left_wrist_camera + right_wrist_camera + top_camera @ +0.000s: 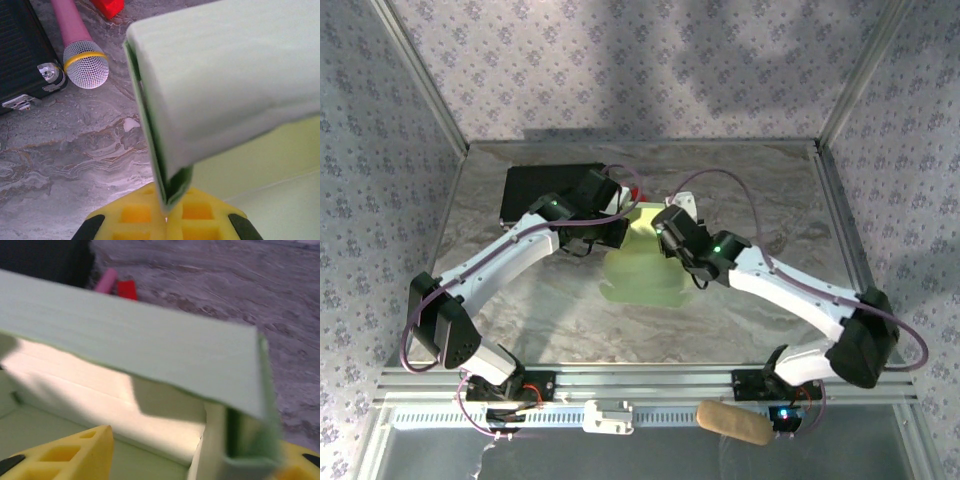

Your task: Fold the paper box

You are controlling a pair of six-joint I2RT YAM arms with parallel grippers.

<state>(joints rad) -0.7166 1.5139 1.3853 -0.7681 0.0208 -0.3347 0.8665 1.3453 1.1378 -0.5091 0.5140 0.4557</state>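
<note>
I see the marbled table [770, 200] spread across my top view, with a black box [545, 190] at its far left. The paper box [635, 275] sits at the middle of the table, pale green and partly folded, one panel raised between my two arms. My left gripper [167, 210] is closed on the thin edge of an upright folded panel, the yellow fingers [135, 215] pinching the card. My right gripper [200, 447] stands open, its jaws apart on either side of a folded corner of the card. A pink microphone [85, 62] with a silver mesh head lies just beside the black box, and a small red block [107, 6] sits beyond it
</note>
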